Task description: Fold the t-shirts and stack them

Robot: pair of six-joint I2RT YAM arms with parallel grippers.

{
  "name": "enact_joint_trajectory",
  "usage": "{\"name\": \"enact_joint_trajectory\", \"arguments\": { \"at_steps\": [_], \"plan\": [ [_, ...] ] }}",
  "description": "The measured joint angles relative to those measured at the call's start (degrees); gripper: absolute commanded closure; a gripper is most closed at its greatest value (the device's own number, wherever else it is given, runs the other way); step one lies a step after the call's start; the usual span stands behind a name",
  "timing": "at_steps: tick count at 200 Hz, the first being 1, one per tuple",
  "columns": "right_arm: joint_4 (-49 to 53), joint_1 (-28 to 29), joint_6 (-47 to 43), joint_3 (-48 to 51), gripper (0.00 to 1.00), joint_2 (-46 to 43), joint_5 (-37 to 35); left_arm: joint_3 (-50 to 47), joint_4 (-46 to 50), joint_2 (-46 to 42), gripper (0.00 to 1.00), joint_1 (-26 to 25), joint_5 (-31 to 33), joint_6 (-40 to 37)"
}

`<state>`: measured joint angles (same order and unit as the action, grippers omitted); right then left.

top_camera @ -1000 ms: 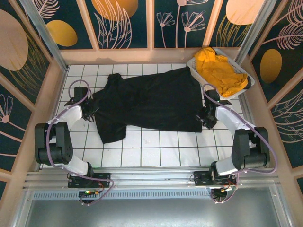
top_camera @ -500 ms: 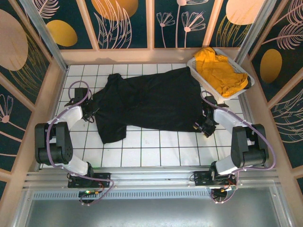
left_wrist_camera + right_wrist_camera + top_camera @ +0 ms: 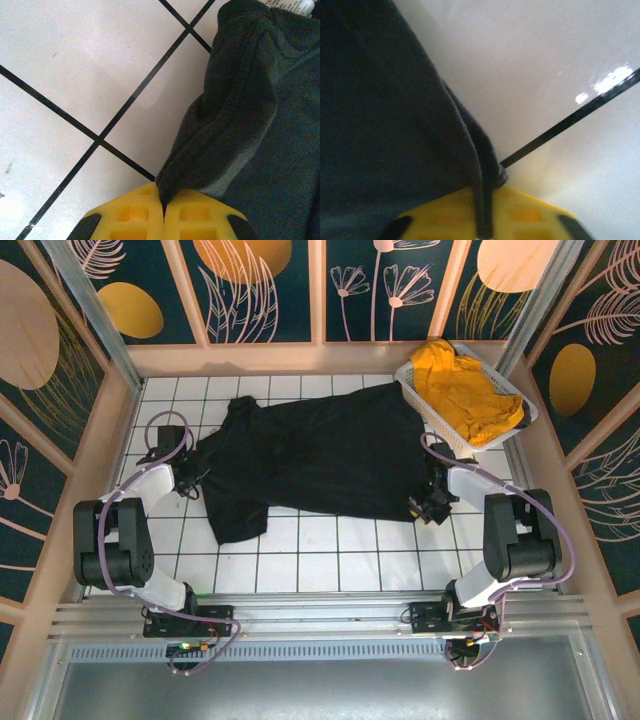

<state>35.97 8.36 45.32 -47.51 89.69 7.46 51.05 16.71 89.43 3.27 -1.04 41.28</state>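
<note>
The large black t-shirt (image 3: 310,455) lies spread across the tiled table, its hem toward the right. My left gripper (image 3: 190,478) is shut on a fold of its left edge; in the left wrist view the dark cloth (image 3: 240,115) runs down between the yellow fingers (image 3: 135,217). My right gripper (image 3: 425,508) is shut on the shirt's lower right corner, and the right wrist view shows the hem (image 3: 485,165) pinched between its yellow pads (image 3: 530,215). The mustard-yellow t-shirt (image 3: 465,390) lies bunched in the basket at the back right.
The white lattice basket (image 3: 413,380) sits in the table's back right corner, close to the right arm. Wooden walls ring the white tiled table (image 3: 330,550). Bare tiles lie in front of the black shirt.
My right gripper has slid forward along the shirt's right edge to its lower corner and closed on the hem. The left gripper has kept its hold and place.
</note>
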Motion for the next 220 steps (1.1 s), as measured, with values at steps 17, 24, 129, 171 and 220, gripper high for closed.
{"name": "enact_joint_trajectory", "arguments": {
  "at_steps": [17, 24, 129, 171, 220],
  "plan": [
    [-1.49, 0.11, -0.46, -2.08, 1.0, 0.66, -0.33, 0.52, 0.13, 0.0, 1.0, 0.0, -0.48, 0.92],
    [-1.55, 0.2, -0.92, -3.8, 1.0, 1.09, -0.61, 1.09, 0.44, 0.0, 1.0, 0.0, -0.76, 1.51],
    [-5.29, 0.52, -13.0, -60.43, 1.0, 9.92, -3.61, 37.33, 6.27, -3.91, 1.0, 0.2, 1.36, 10.62],
    [-10.64, 0.52, -14.45, -60.7, 1.0, 5.01, -4.48, 41.92, 6.73, -11.5, 1.0, 0.96, 4.22, 12.0],
    [-17.84, 0.52, -15.47, -45.64, 1.0, -15.04, -4.59, 42.53, 7.69, -21.7, 1.0, 0.96, 8.09, 12.37]
  ]
}}
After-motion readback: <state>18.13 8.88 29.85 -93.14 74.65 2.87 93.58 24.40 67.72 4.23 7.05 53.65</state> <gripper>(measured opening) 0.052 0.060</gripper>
